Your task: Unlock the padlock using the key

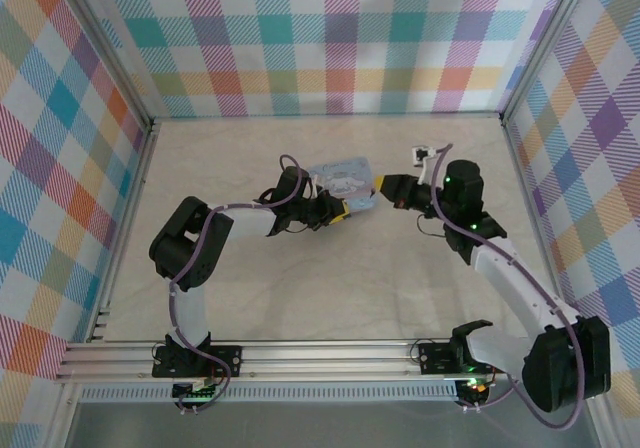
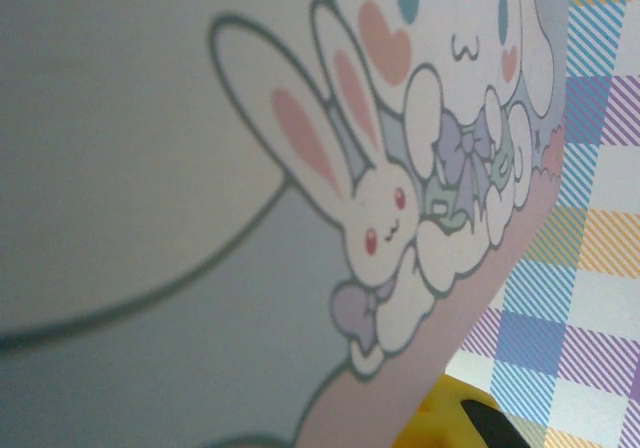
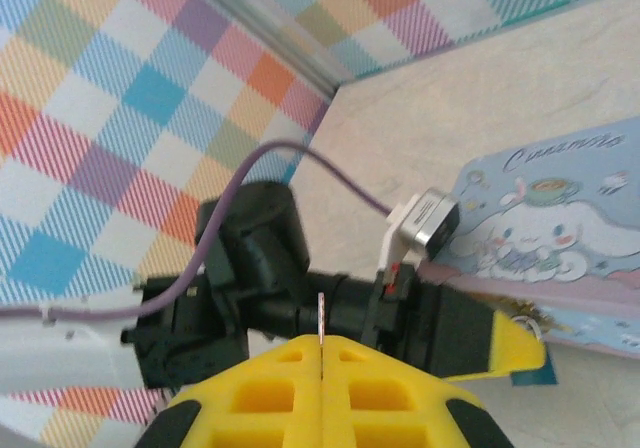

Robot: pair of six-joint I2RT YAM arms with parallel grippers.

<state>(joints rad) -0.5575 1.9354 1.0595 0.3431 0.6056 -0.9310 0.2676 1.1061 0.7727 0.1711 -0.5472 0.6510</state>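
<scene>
Right fingers [image 3: 270, 388] are pressed together on the thin key [image 3: 322, 320], low in the right wrist view. The dark padlock [image 3: 530, 372], lower right beside the cartoon box [image 3: 560, 218], seems to be pinched by the left fingers [image 3: 500, 340]. The padlock could be missed if the key is tilted or slips.

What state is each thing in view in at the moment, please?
box: closed, lying flat on the table.
key: pinched edge-on between the right jaws.
right jaws: shut on the key.
left jaws: shut beside the box; hold unclear.
padlock: mostly hidden; locked or not, cannot tell.
</scene>
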